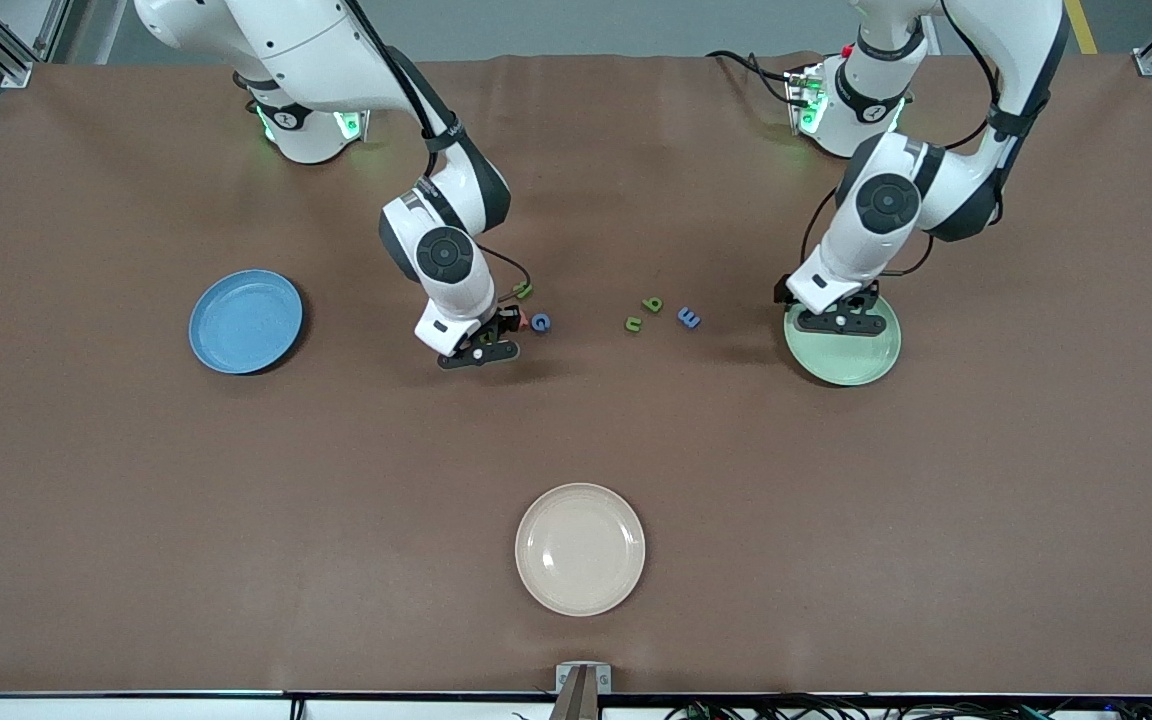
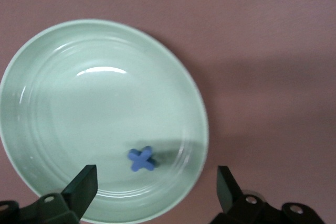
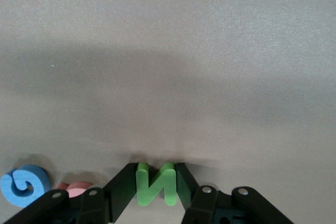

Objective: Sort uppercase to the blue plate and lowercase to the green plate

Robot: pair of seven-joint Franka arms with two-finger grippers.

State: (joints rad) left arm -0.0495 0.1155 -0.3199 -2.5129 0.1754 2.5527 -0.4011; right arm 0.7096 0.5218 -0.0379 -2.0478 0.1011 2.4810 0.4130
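Nearest the front camera, a cream plate (image 1: 580, 549) sits on the brown table (image 1: 136, 520). Farther up, the blue plate (image 1: 245, 321) lies toward the right arm's end of the table and the green plate (image 1: 844, 352) toward the left arm's end. The right end effector (image 1: 481, 348) is low at the table between the blue plate and the loose letters, its fingers (image 3: 122, 190) pressed against both sides of the green N (image 3: 155, 183). Just beside it lie the red Q (image 3: 77, 187) and the blue G (image 1: 540, 322), with the green B (image 1: 523, 291) a little farther from the camera. Toward the green plate rest the green u (image 1: 633, 323), the green q (image 1: 651, 303) and the blue m (image 1: 689, 318). The left end effector (image 1: 844, 320) hangs over the green plate with its fingers (image 2: 81, 188) spread wide and holding nothing; the blue x (image 2: 142, 158) lies flat in that plate.
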